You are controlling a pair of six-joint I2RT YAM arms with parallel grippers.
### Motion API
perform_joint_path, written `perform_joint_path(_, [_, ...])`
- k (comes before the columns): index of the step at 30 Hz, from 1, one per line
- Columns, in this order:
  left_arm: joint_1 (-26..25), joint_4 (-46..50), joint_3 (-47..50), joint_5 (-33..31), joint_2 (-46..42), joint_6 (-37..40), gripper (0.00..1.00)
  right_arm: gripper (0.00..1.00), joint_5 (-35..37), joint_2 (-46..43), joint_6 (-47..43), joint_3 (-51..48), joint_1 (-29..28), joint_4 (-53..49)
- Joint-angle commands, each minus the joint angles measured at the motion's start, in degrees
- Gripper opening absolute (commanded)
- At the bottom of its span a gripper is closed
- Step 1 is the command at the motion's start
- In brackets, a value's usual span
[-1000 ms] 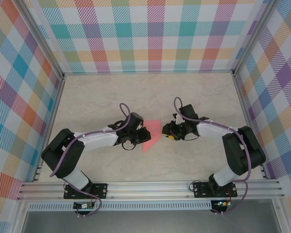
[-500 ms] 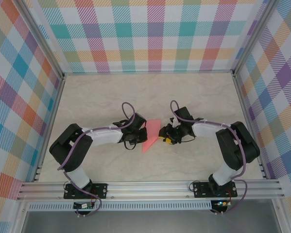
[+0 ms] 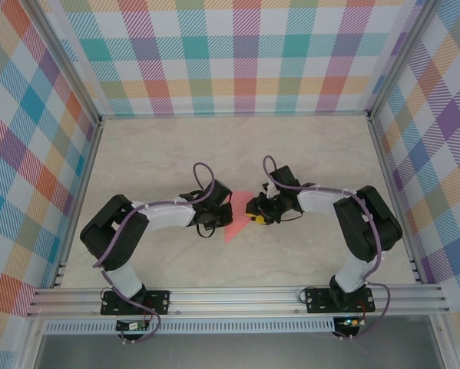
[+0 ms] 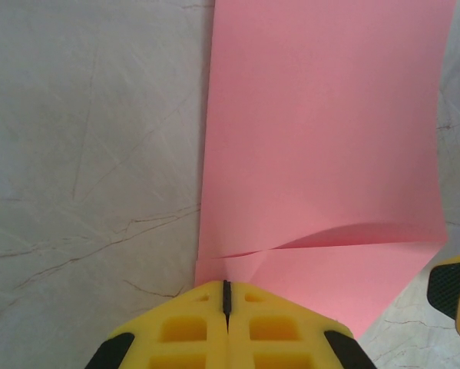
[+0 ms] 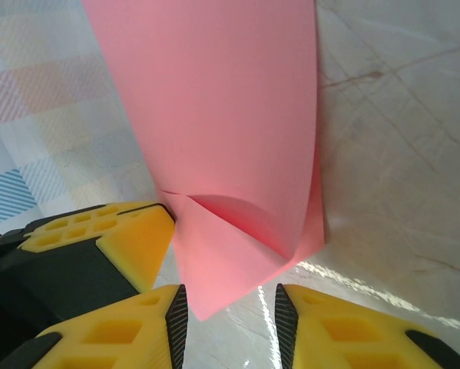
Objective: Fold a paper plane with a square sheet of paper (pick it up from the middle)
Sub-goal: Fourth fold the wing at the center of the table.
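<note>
The square sheet of paper (image 3: 233,229) is salmon pink and partly folded, with a flap creased across its lower part (image 4: 322,138). My left gripper (image 3: 223,209) is shut, its yellow fingertips (image 4: 226,288) pinching the sheet's edge right by the crease. In the right wrist view the paper (image 5: 222,115) stands raised off the table. Its lowest corner hangs between the fingers of my right gripper (image 5: 231,307), which is open and not touching it. The right gripper (image 3: 251,209) faces the left one across the sheet.
The left gripper's yellow finger (image 5: 107,238) lies close beside the sheet's edge. A right fingertip (image 4: 456,288) pokes in at the lower right. The marbled tabletop (image 3: 237,146) stretches back to plaid walls (image 3: 237,61), with an aluminium rail (image 3: 237,300) along the front.
The left gripper has closed on the paper's edge. The right arm has moved left, bringing its open fingers around the sheet's corner. The sheet looks narrower from above.
</note>
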State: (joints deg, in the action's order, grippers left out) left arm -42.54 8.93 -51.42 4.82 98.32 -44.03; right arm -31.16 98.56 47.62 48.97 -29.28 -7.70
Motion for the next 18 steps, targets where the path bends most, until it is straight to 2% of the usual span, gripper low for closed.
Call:
perform_joint_path(1, [0.37,0.75,-0.04,-1.06,0.47,0.74,0.01,0.37,-0.99,0.89,0.45,1.25,-0.43,0.43])
perform_joint_path(7, [0.36,0.74,0.46,-1.27,0.38,0.53,0.0,0.38,2.65,1.03,1.28,1.04,-0.43,-0.99])
perform_joint_path(18, [0.46,0.56,0.66,-1.06,0.36,0.54,0.0,0.31,-2.32,3.06,1.79,1.48,-0.74,4.04])
